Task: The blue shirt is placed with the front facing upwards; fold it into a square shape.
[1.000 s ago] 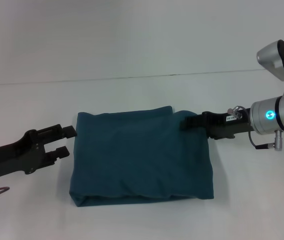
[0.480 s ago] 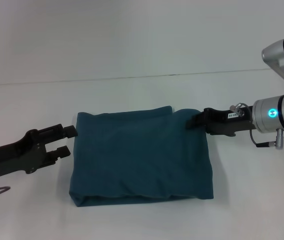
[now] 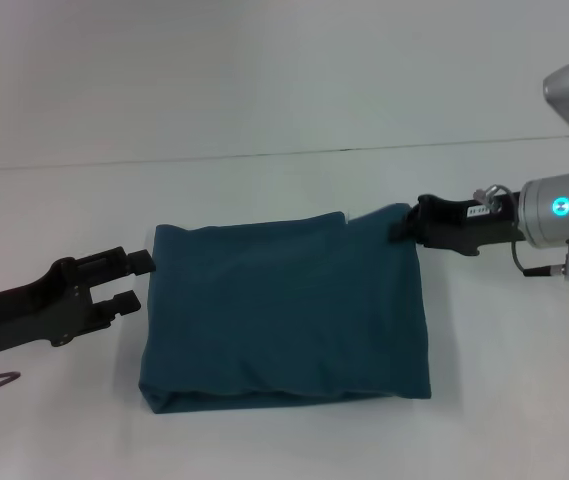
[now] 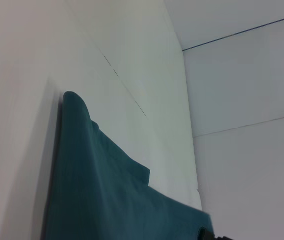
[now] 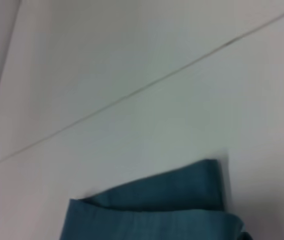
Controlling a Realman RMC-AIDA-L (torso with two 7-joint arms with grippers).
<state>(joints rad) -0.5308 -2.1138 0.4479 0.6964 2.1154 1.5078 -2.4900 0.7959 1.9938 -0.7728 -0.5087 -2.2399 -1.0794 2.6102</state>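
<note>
Left gripper (image 3: 136,280): two black fingers spread apart, nothing between them, tips just off the left edge of the blue shirt (image 3: 284,310) near its upper-left corner, not touching as far as the head view shows. Its arm runs off the lower-left of the frame, low over the table (image 3: 264,120). Right gripper (image 3: 402,226): tip sits at the shirt's upper-right corner, right at the fabric edge; its jaws are nearly closed, pinching cloth. Its black body leads right to a silver wrist with a lit cyan ring at the right edge of the frame. The shirt lies centre frame on the white table, folded into a compact, roughly square-ish rectangle, plain teal side up, no print showing. Top edge shows a small step near the upper right where one layer ends short of the other; bottom edge is a rounded fold with stacked layers visible at the lower-left corner. Left wrist view shows the shirt's folded edge running along the table, with a dark bit of the other gripper at the bottom edge. Right wrist view shows one layered corner of the shirt at the bottom of the frame on bare table.
</note>
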